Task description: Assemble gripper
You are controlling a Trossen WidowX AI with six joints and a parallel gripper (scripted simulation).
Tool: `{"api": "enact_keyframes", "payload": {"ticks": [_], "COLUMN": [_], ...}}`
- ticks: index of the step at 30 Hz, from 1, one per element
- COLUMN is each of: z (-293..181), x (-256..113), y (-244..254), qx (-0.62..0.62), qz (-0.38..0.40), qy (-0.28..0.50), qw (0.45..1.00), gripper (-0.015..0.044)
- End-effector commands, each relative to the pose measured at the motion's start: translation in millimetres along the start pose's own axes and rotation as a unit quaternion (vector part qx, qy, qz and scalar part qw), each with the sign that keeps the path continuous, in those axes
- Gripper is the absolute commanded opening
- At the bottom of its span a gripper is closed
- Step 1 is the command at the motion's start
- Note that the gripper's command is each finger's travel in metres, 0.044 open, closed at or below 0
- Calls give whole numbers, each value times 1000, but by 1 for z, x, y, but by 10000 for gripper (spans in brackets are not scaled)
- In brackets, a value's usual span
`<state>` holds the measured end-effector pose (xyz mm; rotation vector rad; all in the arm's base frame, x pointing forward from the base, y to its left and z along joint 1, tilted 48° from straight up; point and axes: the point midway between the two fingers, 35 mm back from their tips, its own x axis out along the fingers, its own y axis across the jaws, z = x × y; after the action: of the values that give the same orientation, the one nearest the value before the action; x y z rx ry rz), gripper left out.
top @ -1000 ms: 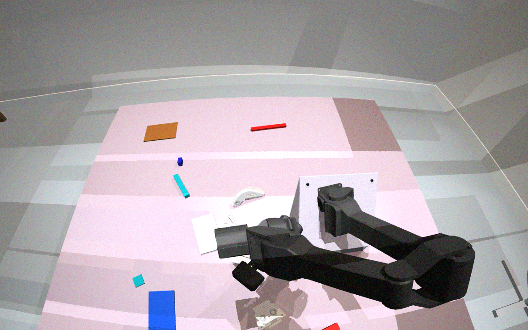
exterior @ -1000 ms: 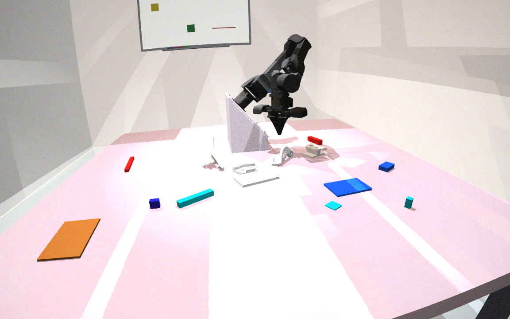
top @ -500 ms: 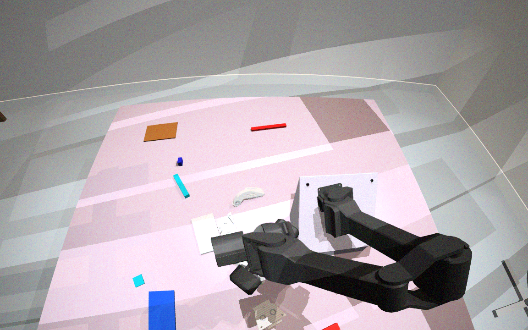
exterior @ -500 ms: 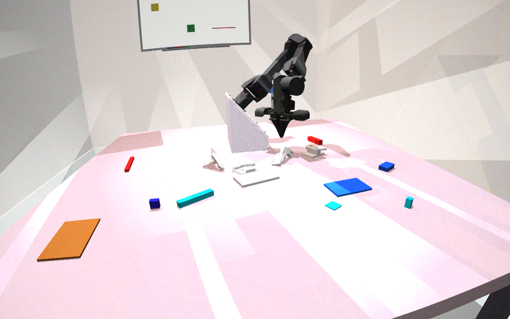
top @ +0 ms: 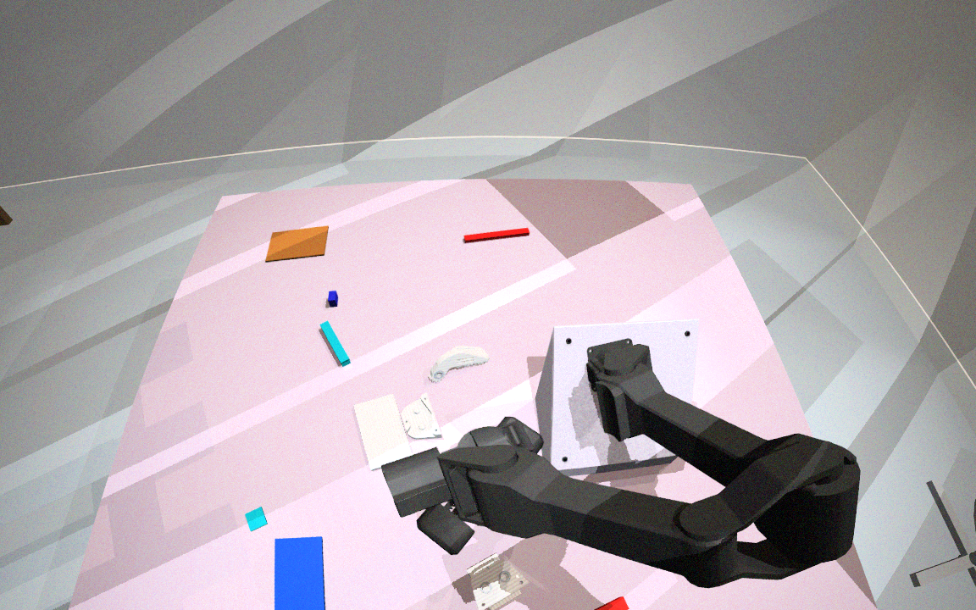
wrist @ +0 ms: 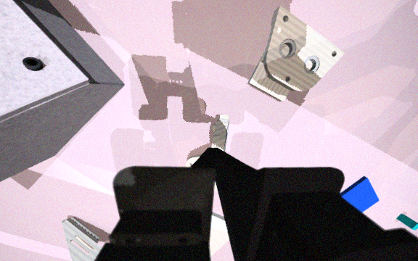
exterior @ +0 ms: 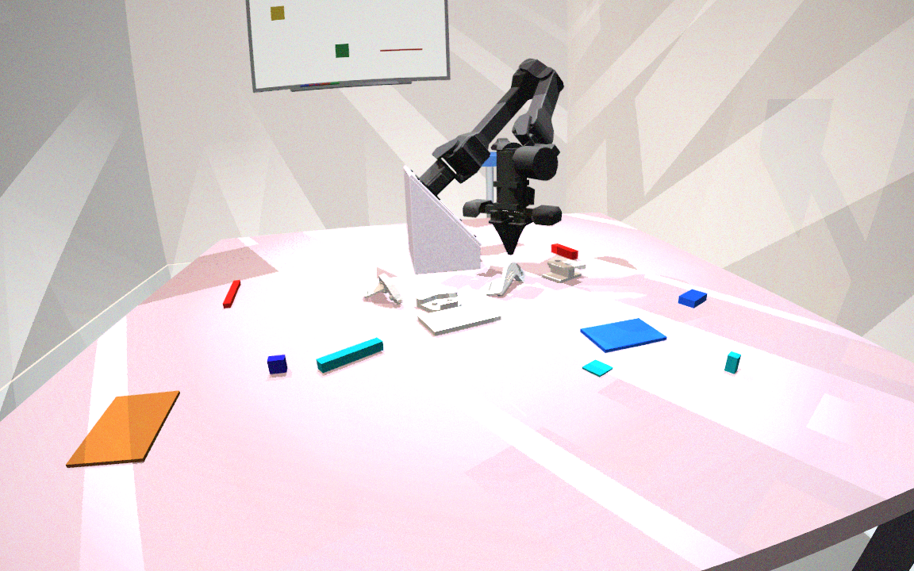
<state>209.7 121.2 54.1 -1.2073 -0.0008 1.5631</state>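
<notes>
My gripper (exterior: 510, 252) (wrist: 212, 152) is shut and empty, pointing down above a white jaw (exterior: 506, 278) (wrist: 220, 132), which the arm hides in the top view. The other curved jaw (top: 458, 363) (exterior: 383, 286) (wrist: 82, 240) lies apart beside the arm's mount, its teeth showing in the wrist view. A whitish part with two round rings (top: 495, 580) (exterior: 563, 269) (wrist: 303, 47) stands alone near the red block. A low white part (top: 421, 418) (exterior: 439, 302) lies beside a white rectangular plate (top: 381, 430) (exterior: 458, 323). I cannot tell which of these two parts is the base. The jaws are apart.
The arm's sloped mount (top: 563, 402) (exterior: 439, 238) (wrist: 9, 83) stands close to the jaws. A blue plate (top: 299, 573) (exterior: 623, 334), a cyan bar (top: 335, 343) (exterior: 350, 354), a red block (exterior: 564, 251) and an orange plate (top: 296, 243) (exterior: 124, 428) lie around the parts.
</notes>
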Motion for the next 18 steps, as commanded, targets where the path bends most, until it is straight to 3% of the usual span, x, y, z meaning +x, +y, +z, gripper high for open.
{"api": "enact_keyframes", "payload": {"ticks": [1,18], "z": [-1,2], "x": [5,24], "y": [-4,-21], "qx": [2,-1], "qz": [1,-2], "qy": [1,-1], "qw": [1000,1000], "gripper": [0,0]}}
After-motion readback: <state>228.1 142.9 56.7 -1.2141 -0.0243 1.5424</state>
